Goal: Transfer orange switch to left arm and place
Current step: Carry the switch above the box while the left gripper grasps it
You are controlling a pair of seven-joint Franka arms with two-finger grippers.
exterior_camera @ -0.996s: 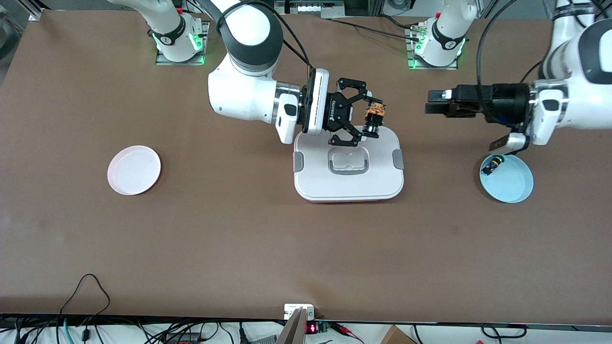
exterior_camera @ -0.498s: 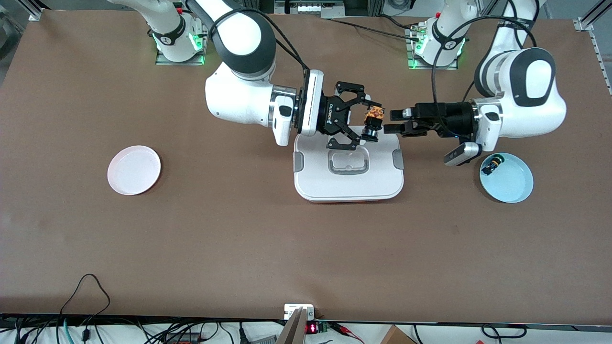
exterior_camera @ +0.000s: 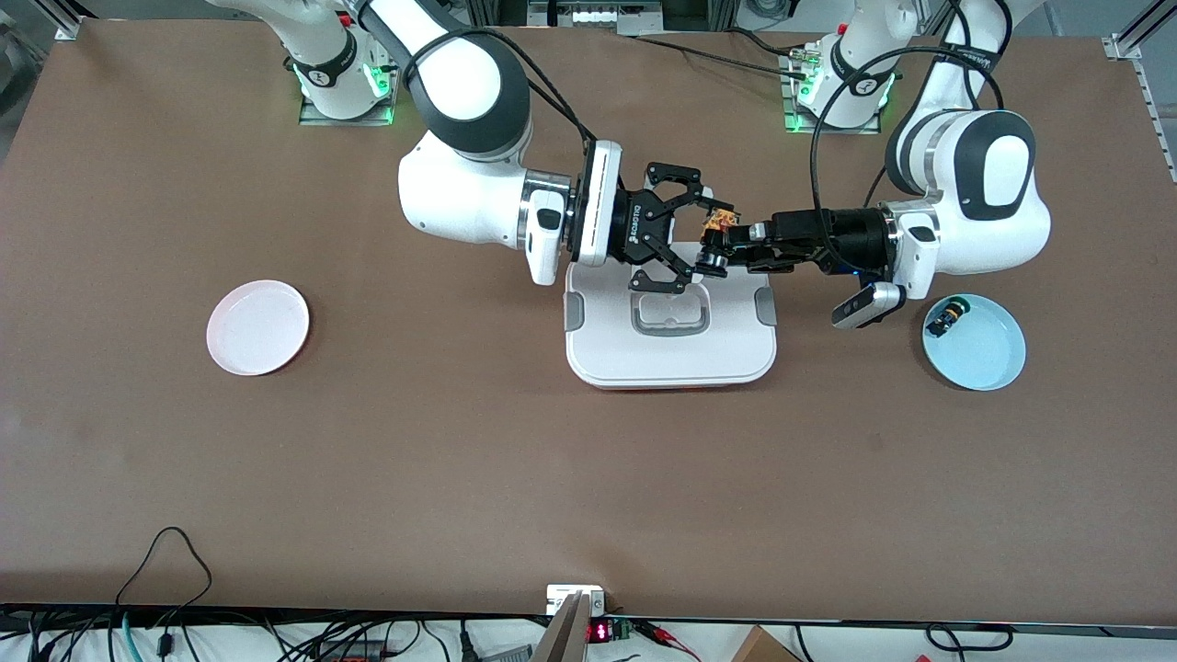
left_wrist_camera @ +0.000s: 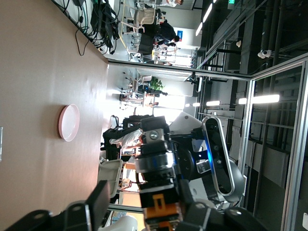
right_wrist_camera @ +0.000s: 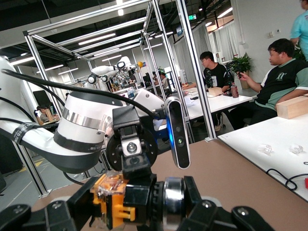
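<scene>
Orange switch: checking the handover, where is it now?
In the front view, the orange switch is in the air over the box, between the right pincer and the left pincer.

1. We see the box (exterior_camera: 671,322) at the table's middle.
2. The right gripper (exterior_camera: 703,241) holds the orange switch (exterior_camera: 716,237) over the box's edge nearer the bases, and the left gripper (exterior_camera: 736,246) meets it there.
3. One plate (exterior_camera: 257,327) lies toward the right arm's end.
4. Another plate (exterior_camera: 984,354) lies toward the left arm's end, with a second switch (exterior_camera: 947,318) in it.

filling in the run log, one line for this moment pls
phase: handover over box | right gripper: shut on orange switch | left gripper: at switch, grip unclear
</scene>
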